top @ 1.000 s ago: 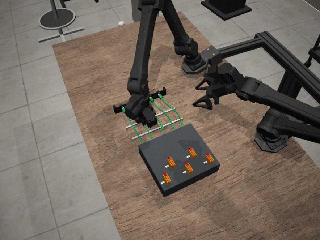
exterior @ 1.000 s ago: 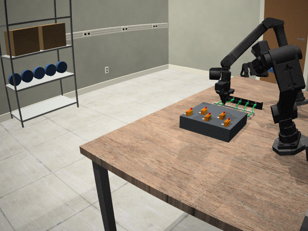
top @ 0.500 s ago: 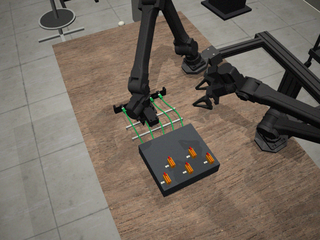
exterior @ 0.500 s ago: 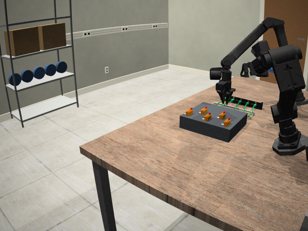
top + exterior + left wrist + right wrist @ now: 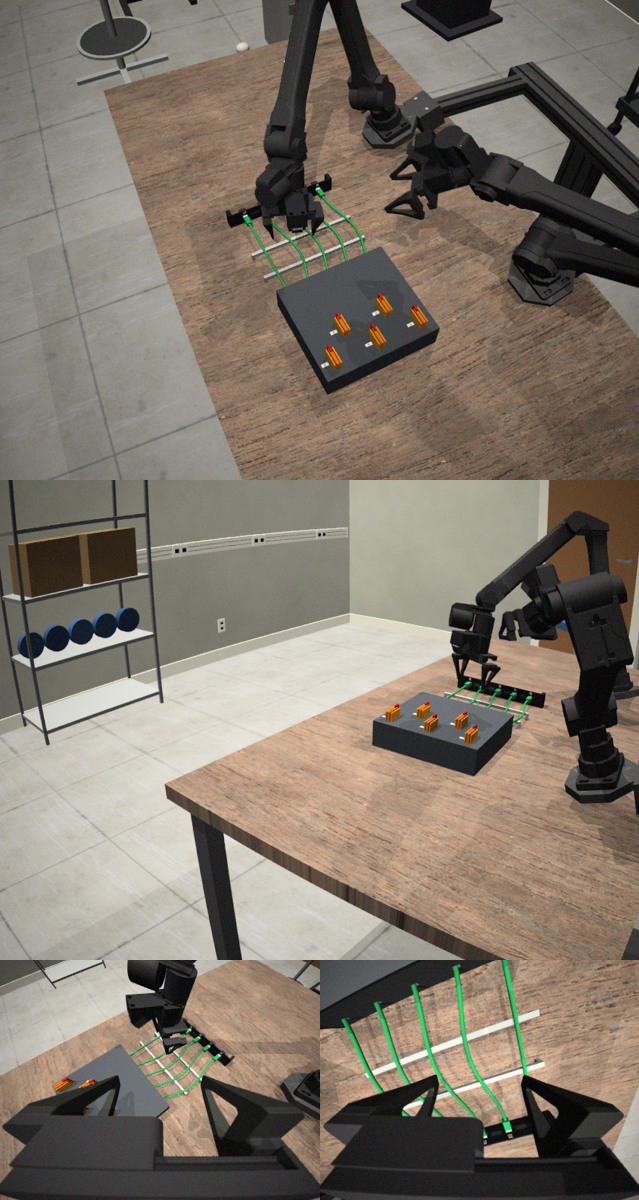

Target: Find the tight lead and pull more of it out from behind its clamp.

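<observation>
Five green leads (image 5: 309, 242) run from a dark grey box (image 5: 356, 314) across two pale rails (image 5: 309, 249) to a black port strip (image 5: 322, 183). Several orange handles with red tips (image 5: 376, 335) stand on the box top. My right gripper (image 5: 291, 227) is open and points down just above the leads near the port strip, which it partly hides. In the right wrist view its fingers stand wide, with two leads (image 5: 475, 1068) running between them untouched. My left gripper (image 5: 408, 191) is open and empty, in the air well to the side of the leads.
The left arm's base (image 5: 542, 278) stands on the table beside the box. The right arm's base (image 5: 387, 129) is behind the port strip. A black frame (image 5: 557, 103) borders the right table edge. A shelf rack (image 5: 77, 609) stands off the table.
</observation>
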